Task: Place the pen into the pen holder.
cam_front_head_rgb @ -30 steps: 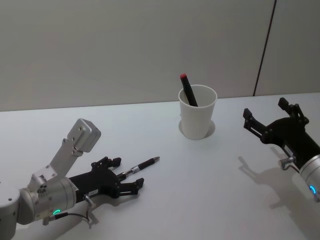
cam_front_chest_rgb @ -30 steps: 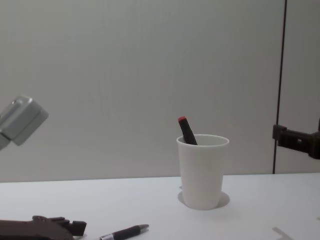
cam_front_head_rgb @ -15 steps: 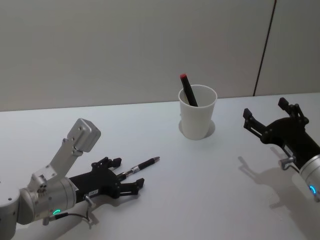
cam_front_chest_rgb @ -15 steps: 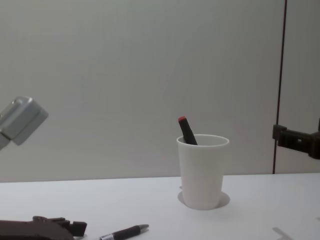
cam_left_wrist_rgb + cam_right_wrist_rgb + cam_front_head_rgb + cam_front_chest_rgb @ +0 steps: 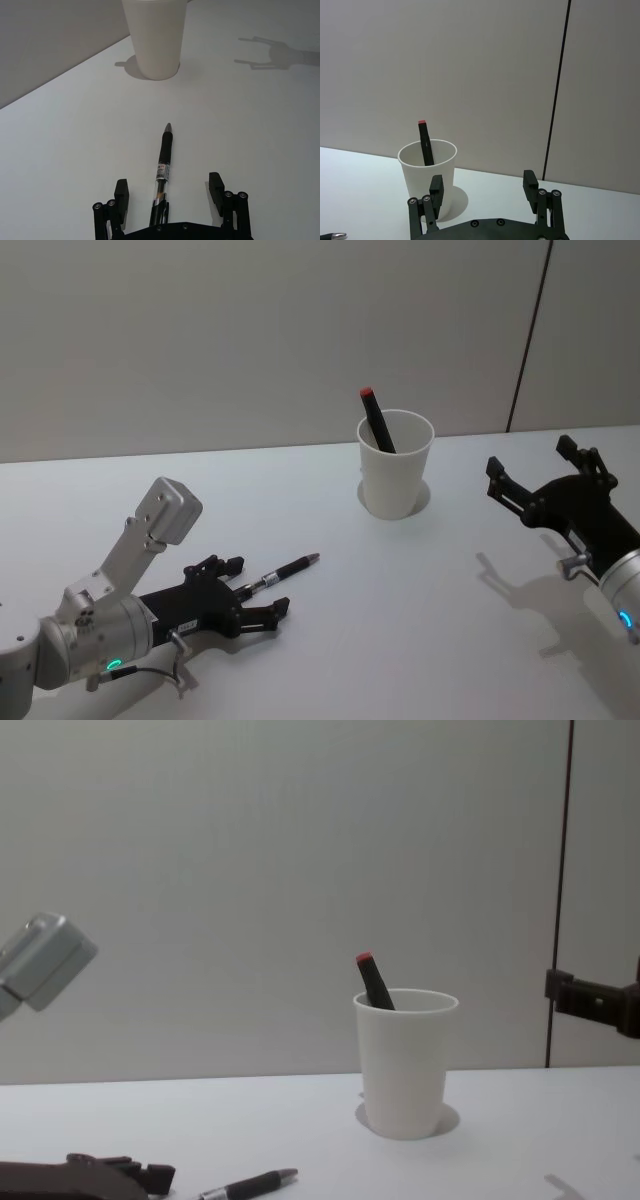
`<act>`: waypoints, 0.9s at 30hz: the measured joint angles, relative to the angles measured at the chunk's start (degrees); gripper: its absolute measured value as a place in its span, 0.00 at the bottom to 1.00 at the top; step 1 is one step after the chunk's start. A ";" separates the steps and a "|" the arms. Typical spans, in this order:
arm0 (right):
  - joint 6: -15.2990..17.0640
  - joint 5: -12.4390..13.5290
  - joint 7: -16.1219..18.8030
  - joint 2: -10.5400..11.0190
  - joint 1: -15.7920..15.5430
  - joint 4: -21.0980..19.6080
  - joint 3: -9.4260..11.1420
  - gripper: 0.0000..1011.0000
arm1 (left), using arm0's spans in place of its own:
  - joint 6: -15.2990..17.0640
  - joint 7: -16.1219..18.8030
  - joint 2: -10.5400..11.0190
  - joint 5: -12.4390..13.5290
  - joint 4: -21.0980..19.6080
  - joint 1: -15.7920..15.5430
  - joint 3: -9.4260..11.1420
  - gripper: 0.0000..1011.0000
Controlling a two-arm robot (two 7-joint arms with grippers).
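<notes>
A black and clear pen point(image 5: 284, 571) point(image 5: 163, 167) point(image 5: 248, 1186) lies flat on the white table, its tip toward the pen holder. My left gripper point(image 5: 252, 586) point(image 5: 169, 192) is low over the table and open, one finger on each side of the pen's rear end without pinching it. The pen holder point(image 5: 395, 464) point(image 5: 155, 37) point(image 5: 428, 176) point(image 5: 404, 1060) is a white paper cup standing upright at the back centre, holding a black marker with a red cap point(image 5: 376, 420) point(image 5: 424, 142). My right gripper point(image 5: 545, 472) point(image 5: 483, 192) hovers open to the right of the cup, holding nothing.
The white table point(image 5: 400, 610) is bare between the pen and the cup. A grey wall point(image 5: 250, 330) with a dark vertical seam rises behind the table's far edge.
</notes>
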 joint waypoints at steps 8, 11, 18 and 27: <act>0.00 0.00 0.00 0.00 0.00 0.00 0.00 0.99 | 0.06 -0.04 0.00 -0.04 0.00 0.00 0.00 0.99; 0.00 0.00 0.00 0.00 0.00 0.00 0.00 0.99 | 0.07 -0.04 0.00 -0.05 0.00 0.00 0.00 0.99; 0.00 0.00 0.00 0.00 0.00 0.00 0.00 0.99 | 0.07 -0.08 0.00 -0.07 0.00 0.00 0.01 0.99; 0.00 0.00 0.00 0.00 0.00 0.00 0.00 0.99 | 0.17 -0.22 -0.17 -0.07 0.17 -0.14 0.13 0.99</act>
